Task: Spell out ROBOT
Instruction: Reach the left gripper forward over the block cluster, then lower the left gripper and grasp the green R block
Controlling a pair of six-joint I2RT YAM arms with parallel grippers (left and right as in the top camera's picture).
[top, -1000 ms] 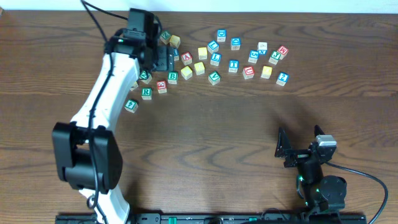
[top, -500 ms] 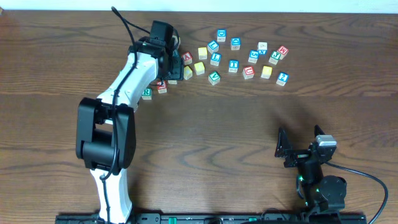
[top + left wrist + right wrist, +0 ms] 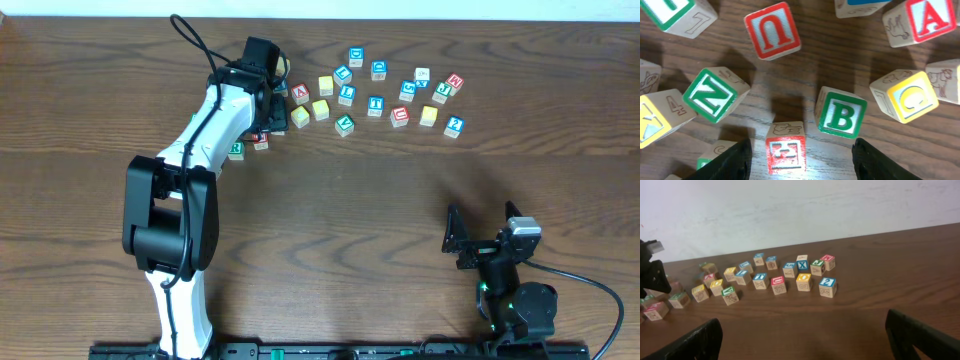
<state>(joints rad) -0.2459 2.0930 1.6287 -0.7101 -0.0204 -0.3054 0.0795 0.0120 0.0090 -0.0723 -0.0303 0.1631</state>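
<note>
Between the spread fingers (image 3: 735, 162) of your left hand (image 3: 801, 152) sits a red-faced wooden cube (image 3: 785, 154); the green-faced wooden B cube (image 3: 842, 115) lies just beyond, off centreline. Re-centre before closing.

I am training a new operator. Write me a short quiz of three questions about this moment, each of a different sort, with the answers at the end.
1. True or false: the left end effector is shut on a block.
2. In the left wrist view, which colour frames the B block? A red, B green, C blue.
3. Short answer: which end effector is far from all the blocks?

Key
1. False: it is open, with its fingers apart.
2. B.
3. The right end effector.
</note>
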